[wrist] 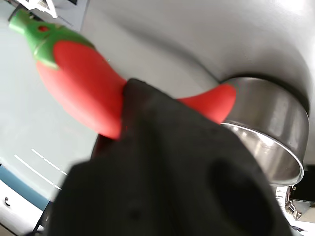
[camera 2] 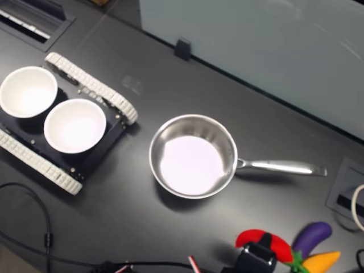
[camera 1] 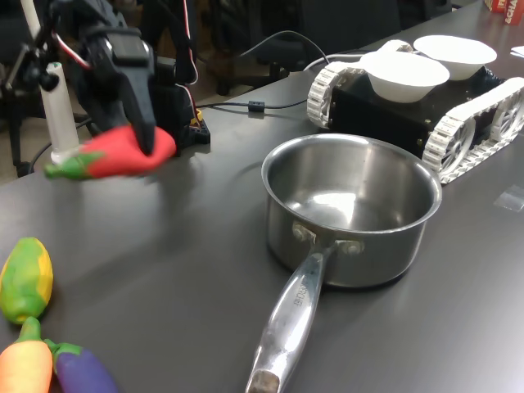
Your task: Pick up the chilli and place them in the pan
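- My claw (camera 1: pixel 146 139) grips the chilli (camera 1: pixel 115 154), lifted above the surface (camera 1: pixel 188 246)
- The pan (camera 1: pixel 352 205) sits empty, right of it in the first exterior view

Even, bright indoor light falls from overhead. In the first exterior view the pan (camera 1: pixel 350 214) carries soft white reflections inside and casts only a faint shadow on the dark table (camera 1: pixel 164 246); the chilli (camera 1: pixel 115 154) is slightly motion-blurred. In the second exterior view the pan floor is washed out to flat white glare. In the wrist view the black gripper (wrist: pixel 162 167) is out of focus.
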